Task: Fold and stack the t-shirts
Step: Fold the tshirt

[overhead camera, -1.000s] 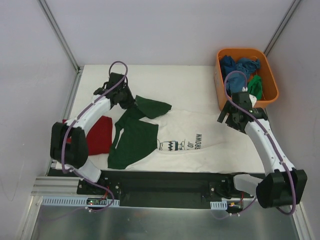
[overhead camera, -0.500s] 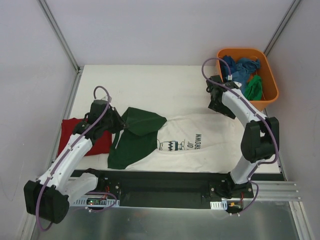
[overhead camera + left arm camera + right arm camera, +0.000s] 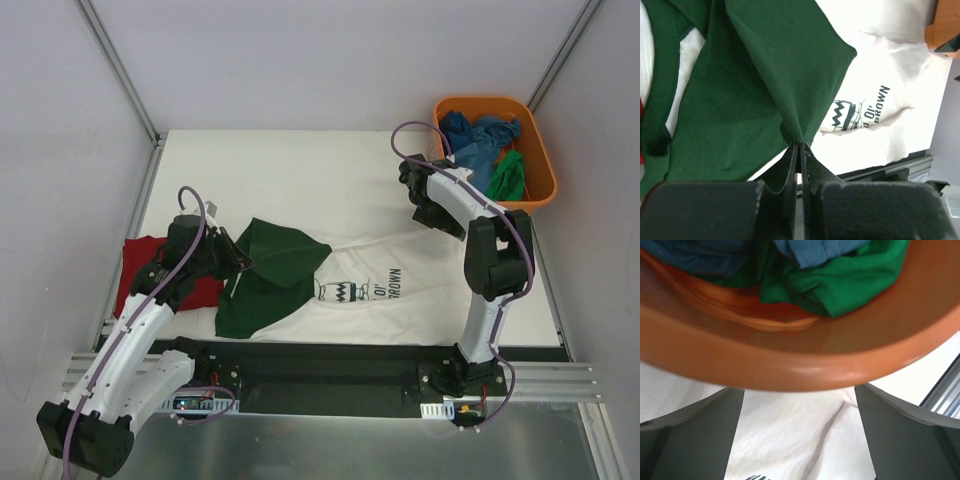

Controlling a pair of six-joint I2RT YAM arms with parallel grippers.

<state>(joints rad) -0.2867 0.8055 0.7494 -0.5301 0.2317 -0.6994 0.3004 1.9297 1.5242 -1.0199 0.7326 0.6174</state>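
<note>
The white t-shirt (image 3: 400, 300) with black cartoon print lies spread on the table, its dark green part (image 3: 285, 255) bunched at its left end. My left gripper (image 3: 240, 262) is shut on a pinch of that green cloth (image 3: 765, 75), which fans out from the closed jaws (image 3: 800, 146). A dark red t-shirt (image 3: 138, 265) lies folded at the left edge, beside the left arm. My right gripper (image 3: 418, 195) hovers open over the white shirt's far right corner (image 3: 790, 440), just left of the orange tub, with nothing between its fingers (image 3: 695, 435).
The orange tub (image 3: 543, 160) stands at the far right, holding blue (image 3: 480, 135) and green (image 3: 510, 175) shirts; its rim (image 3: 790, 365) fills the upper right wrist view. The black rail (image 3: 320, 365) runs along the near table edge.
The left gripper has pulled the green cloth nearer and slightly left, folding it over the shirt. The right arm lowered its gripper beside the tub's near left corner, still open.
</note>
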